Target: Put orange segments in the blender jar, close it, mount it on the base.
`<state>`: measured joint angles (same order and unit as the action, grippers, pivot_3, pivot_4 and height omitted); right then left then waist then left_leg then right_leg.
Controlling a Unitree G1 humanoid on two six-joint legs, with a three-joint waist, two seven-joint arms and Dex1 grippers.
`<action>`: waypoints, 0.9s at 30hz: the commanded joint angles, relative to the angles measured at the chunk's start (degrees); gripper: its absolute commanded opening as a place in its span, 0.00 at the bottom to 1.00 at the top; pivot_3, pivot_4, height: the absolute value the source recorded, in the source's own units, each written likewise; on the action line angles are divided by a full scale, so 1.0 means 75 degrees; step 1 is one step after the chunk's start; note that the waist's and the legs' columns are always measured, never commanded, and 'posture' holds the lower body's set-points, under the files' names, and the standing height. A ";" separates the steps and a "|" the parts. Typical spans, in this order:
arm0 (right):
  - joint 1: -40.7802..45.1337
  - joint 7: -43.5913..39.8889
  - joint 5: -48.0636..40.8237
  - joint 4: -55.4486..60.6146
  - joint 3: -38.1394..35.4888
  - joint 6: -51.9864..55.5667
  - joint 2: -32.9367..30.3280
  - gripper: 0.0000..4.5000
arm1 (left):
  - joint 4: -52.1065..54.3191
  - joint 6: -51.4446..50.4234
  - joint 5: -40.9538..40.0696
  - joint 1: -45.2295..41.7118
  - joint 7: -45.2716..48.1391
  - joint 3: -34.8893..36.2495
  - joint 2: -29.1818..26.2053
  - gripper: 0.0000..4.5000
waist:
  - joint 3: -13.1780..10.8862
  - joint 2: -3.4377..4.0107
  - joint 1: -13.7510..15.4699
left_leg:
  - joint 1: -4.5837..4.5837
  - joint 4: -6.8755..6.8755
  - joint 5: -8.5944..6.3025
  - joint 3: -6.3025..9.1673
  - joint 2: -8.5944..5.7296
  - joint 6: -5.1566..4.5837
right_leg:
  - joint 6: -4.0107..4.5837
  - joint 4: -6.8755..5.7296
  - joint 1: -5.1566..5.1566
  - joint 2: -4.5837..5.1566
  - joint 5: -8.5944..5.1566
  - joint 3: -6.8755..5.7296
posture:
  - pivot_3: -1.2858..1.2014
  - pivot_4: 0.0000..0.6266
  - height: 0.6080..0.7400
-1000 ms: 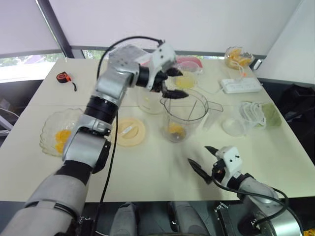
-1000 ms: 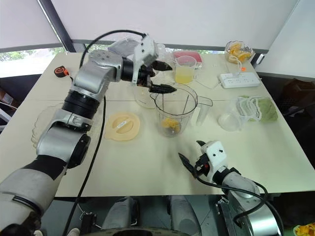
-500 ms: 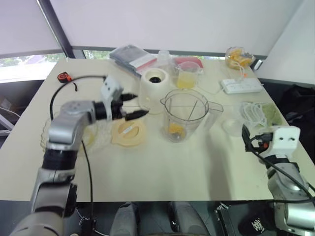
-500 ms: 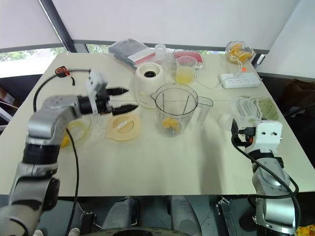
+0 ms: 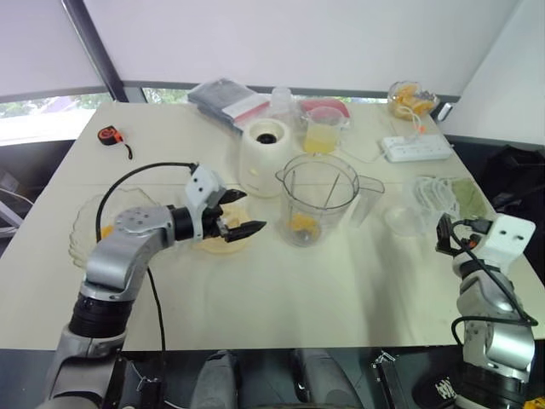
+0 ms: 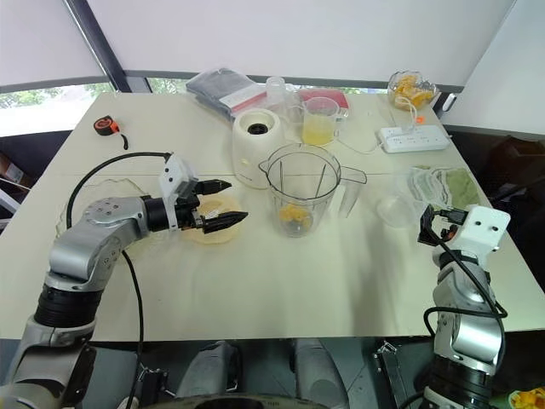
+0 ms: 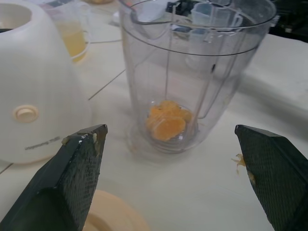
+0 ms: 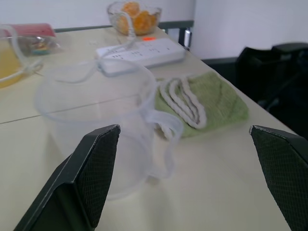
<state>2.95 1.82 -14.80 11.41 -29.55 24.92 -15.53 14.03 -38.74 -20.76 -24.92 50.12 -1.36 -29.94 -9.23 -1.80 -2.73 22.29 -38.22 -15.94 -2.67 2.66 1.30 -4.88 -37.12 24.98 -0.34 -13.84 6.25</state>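
Observation:
The clear blender jar (image 5: 320, 194) stands upright and uncovered mid-table, with a few orange segments (image 7: 166, 124) lying at its bottom. More orange segments (image 5: 107, 231) lie in a ruffled glass bowl (image 5: 85, 223) at the left. The cream-white base (image 5: 266, 157) stands just behind and left of the jar. My left gripper (image 5: 249, 211) is open and empty, well above the flat cream lid (image 6: 215, 232), pointing at the jar from its left. My right gripper (image 6: 426, 225) hangs open and empty at the table's right edge, facing a small clear cup (image 8: 96, 130).
A green cloth with a white cord (image 5: 454, 198) and a power strip (image 5: 417, 149) lie at the right. A cup of yellow liquid (image 5: 322, 136), a dark bag (image 5: 223, 94) and a fruit bowl (image 5: 409, 98) stand at the back. A tape measure (image 5: 108, 134) lies far left.
My left arm has drawn back from above the jar and come down to well above the lid on its left. The right arm has swung from the table's front out to the right edge.

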 commanded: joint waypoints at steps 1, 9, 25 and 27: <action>0.0213 0.0091 -0.0109 -0.0172 -0.0199 -0.0143 -0.0037 1.00 | 0.0234 0.0160 -0.0084 -0.0049 -0.0054 -0.0008 -0.0087 0.98 | 0.0000 0.0000 -0.0006 | 0.0000 0.0000 0.0000 0.0000 0.0000 0.0000 | 0.0000 0.0001 0.0000 0.0000 0.0000 0.0000 | 0.52 0.24 1.00; 0.0585 0.0089 -0.0065 -0.0835 -0.0134 -0.0336 -0.0091 1.00 | 0.0229 0.0306 0.0015 -0.0064 -0.0107 -0.0201 -0.0160 0.98 | -0.0001 0.0003 -0.0109 | 0.0001 0.0001 0.0000 0.0001 0.0000 0.0000 | 0.0000 0.0001 0.0000 0.0000 0.0000 0.0000 | 0.52 0.24 1.00; 0.1234 0.0016 -0.0294 -0.2212 -0.0176 -0.0730 -0.0279 1.00 | 0.0408 0.0074 -0.0229 -0.0173 -0.0484 -0.0179 -0.0094 0.98 | -0.0004 0.0007 -0.0184 | 0.0002 0.0004 0.0000 0.0001 0.0000 0.0000 | -0.0001 0.0005 0.0000 0.0000 0.0000 0.0001 | 0.52 0.24 1.00; 0.1301 0.0011 -0.0281 -0.2333 -0.0144 -0.0795 -0.0311 1.00 | 0.0414 0.0077 -0.0244 -0.0169 -0.0518 -0.0187 -0.0103 0.98 | -0.0004 0.0007 -0.0183 | 0.0002 0.0006 0.0000 0.0002 0.0000 0.0000 | -0.0002 0.0007 0.0000 0.0000 0.0000 0.0001 | 0.52 0.24 1.00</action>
<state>11.94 2.06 -16.58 -6.55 -29.92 20.57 -16.79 14.78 -38.44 -21.94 -25.11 46.57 -3.38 -30.44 -9.26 -1.75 -4.10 22.31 -38.18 -15.94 -2.65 2.67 1.30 -4.90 -37.07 24.98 -0.34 -13.84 6.25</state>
